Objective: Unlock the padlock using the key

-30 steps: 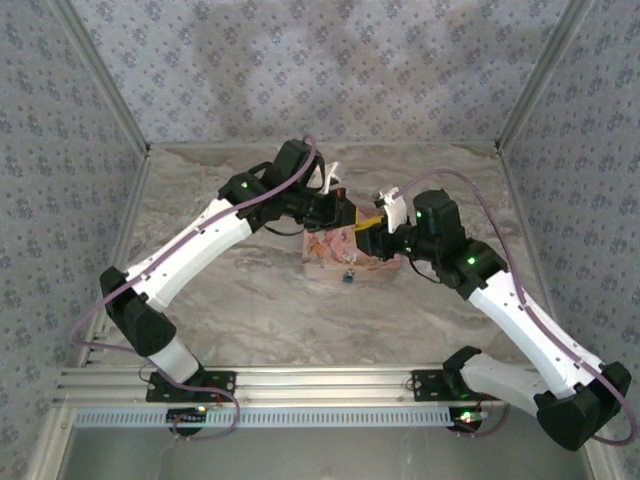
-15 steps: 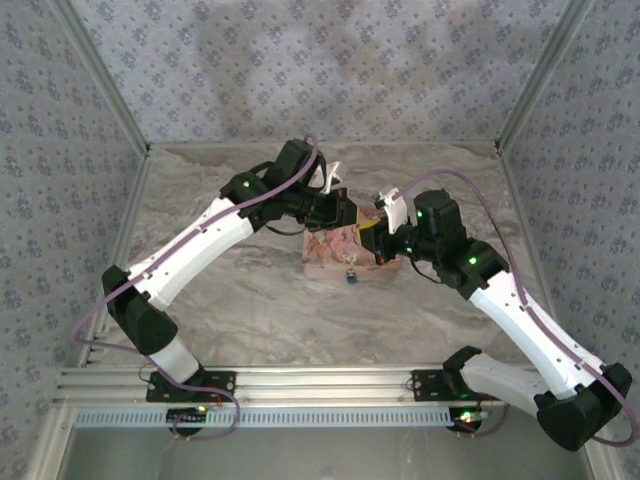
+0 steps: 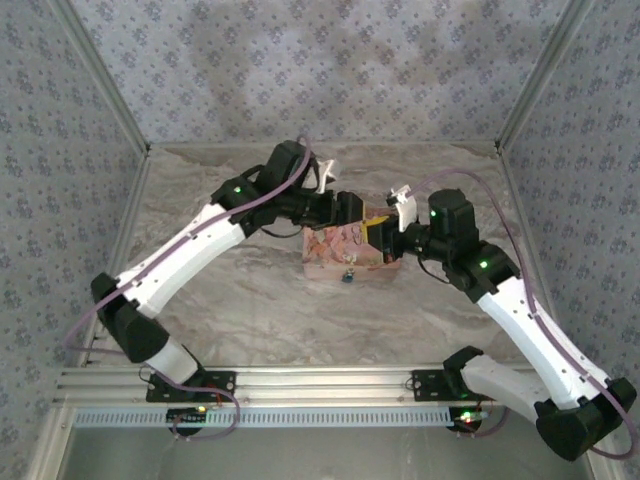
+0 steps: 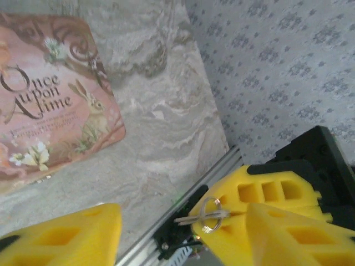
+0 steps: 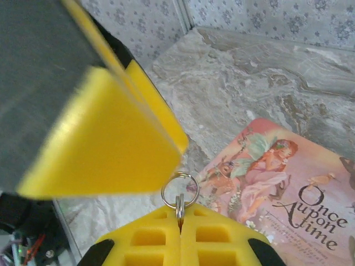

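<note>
Pink box flat on marble table

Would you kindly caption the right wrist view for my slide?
Right hand pinches the key ring near the pink box.

One pink box, one padlock, one key, two arms: left, right.
</note>
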Controlling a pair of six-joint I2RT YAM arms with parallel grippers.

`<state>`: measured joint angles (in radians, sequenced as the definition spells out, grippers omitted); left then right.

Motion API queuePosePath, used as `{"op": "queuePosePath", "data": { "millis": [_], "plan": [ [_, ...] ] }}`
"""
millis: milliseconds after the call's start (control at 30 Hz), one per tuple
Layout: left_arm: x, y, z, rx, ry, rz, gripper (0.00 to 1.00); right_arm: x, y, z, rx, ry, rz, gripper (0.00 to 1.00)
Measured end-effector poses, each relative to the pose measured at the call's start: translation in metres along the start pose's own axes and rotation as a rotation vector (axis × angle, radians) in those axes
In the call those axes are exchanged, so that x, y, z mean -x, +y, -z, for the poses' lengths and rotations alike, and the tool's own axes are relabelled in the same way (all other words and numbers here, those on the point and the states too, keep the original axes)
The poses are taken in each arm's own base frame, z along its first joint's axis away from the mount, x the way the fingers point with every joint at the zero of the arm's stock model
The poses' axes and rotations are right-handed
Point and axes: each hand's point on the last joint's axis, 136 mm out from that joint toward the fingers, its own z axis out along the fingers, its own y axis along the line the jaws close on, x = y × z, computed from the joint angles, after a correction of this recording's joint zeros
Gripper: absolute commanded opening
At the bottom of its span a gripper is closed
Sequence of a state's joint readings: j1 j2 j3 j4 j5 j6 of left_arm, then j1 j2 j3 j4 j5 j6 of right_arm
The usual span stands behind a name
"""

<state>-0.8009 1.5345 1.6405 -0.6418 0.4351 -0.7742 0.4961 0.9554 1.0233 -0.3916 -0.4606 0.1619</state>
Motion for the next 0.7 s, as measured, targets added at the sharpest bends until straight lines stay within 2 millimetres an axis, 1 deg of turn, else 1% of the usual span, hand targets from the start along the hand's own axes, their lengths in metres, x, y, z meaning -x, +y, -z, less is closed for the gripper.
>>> {"op": "queuePosePath", "data": {
  "millis": [67,133,200,300,367,500,567,633,700],
  "plan": [
    [0.001,0.001,0.015,-0.021,-0.052,-0.014,0.67,0.005,0.001,0.004,0.024,-0.026,-0.028,0.00],
    [0.002,0.000,0.031,-0.054,-0.108,-0.034,0.63,0.012,0.002,0.008,0.058,-0.055,-0.066,0.00],
    [0.001,0.000,0.045,-0.088,-0.162,-0.064,0.53,0.020,0.005,0.009,0.105,-0.089,-0.114,0.00],
    [-0.004,0.000,0.052,-0.134,-0.210,-0.109,0.42,0.029,0.010,0.012,0.177,-0.129,-0.178,0.00],
    [-0.009,0.002,0.051,-0.167,-0.222,-0.130,0.38,0.038,0.017,0.014,0.231,-0.155,-0.211,0.00],
    [-0.017,0.003,0.045,-0.229,-0.229,-0.160,0.38,0.058,0.036,0.023,0.341,-0.207,-0.253,0.00],
    [-0.019,0.001,0.046,-0.262,-0.237,-0.179,0.36,0.065,0.043,0.027,0.383,-0.223,-0.266,0.00],
    [-0.020,-0.006,0.048,-0.300,-0.248,-0.204,0.36,0.069,0.051,0.030,0.420,-0.229,-0.275,0.00],
    [-0.020,-0.019,0.053,-0.349,-0.261,-0.238,0.42,0.070,0.059,0.032,0.455,-0.224,-0.281,0.00]
  ]
}}
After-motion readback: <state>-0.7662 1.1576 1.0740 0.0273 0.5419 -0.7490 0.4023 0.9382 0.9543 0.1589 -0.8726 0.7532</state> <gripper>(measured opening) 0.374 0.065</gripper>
